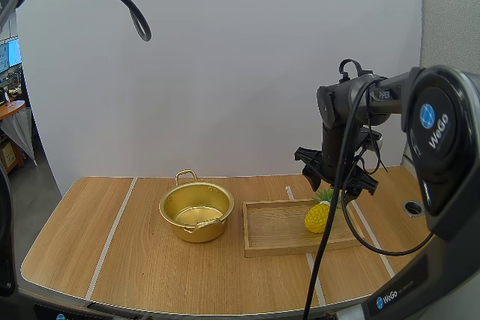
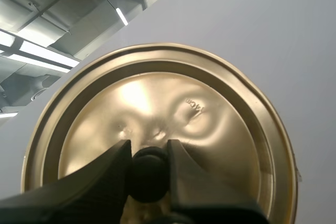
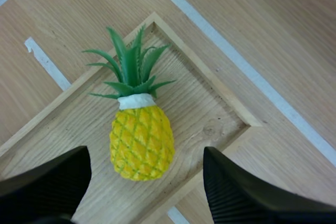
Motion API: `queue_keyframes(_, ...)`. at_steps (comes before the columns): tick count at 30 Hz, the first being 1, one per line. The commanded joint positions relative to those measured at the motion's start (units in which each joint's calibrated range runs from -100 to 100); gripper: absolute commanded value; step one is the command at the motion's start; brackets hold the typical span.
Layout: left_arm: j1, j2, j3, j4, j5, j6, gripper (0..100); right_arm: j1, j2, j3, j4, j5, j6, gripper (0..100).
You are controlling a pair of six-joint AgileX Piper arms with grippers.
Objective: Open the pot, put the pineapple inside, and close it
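**Left arm.** The left gripper is clamped on the round black knob of the shiny gold metal lid, with one finger pressed against each side of the knob. The lid is held high, well above the table, which leaves the pot's mouth free for loading. The lid is a smooth, reflective stamped disc with a raised ring near the rim and slight dents around the knob.

**Right arm.** The right gripper holds nothing. Its fingers are spread wide, ribbed inner faces turned toward each other. Directly beneath it, between the two fingers, the yellow plastic pineapple with stiff green leaves lies on its side on the floor of the shallow rectangular wooden tray, crown pointing toward a tray corner. The wide spread suits the oval body, whose skin carries a moulded diamond pattern.

**Pot.** The round gold metal pot with loop handles stands open and empty on the pale wooden table, to the left of the right gripper and near the tray but apart from it.

**Status.** The pot is open. Picking the pineapple comes next – probably by gripping across the body, not the leaves.
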Motion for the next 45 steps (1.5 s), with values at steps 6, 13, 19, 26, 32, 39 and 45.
queue_keyframes(6, -0.09, -0.45, -0.77, -0.16, -1.96, -0.16, 0, 0.20, 12.14, -0.54, 1.18, -6.31, 2.63, 100)
queue_keyframes(13, -0.09, -0.45, -0.77, -0.16, -1.96, -0.16, 0, 0.15, 14.50, -0.54, 1.18, -9.60, 3.38, 100)
queue_keyframes(19, -0.09, -0.45, -0.77, -0.16, -1.96, -0.16, 0, 0.15, 17.49, -0.54, 0.71, -11.13, 4.22, 100)
queue_keyframes(26, -0.09, -0.45, -0.77, -0.16, -1.96, -0.16, 0, 0.21, 21.16, -0.54, 0.71, -13.58, 4.22, 100)
queue_keyframes(32, -0.09, -0.45, -0.77, -0.16, -1.96, -0.16, 0, 0.21, 22.96, -0.54, 0.71, -14.65, 4.22, 100)
queue_keyframes(39, -0.09, -0.45, -0.77, -0.16, -1.96, -0.16, 0, 0.21, 24.88, -0.54, 0.44, -15.38, 4.22, 100)
queue_keyframes(45, -0.09, -0.45, -0.77, -0.16, -1.96, -0.16, 0, 0.21, 26.31, -0.54, 0.31, -14.44, 4.22, 100)
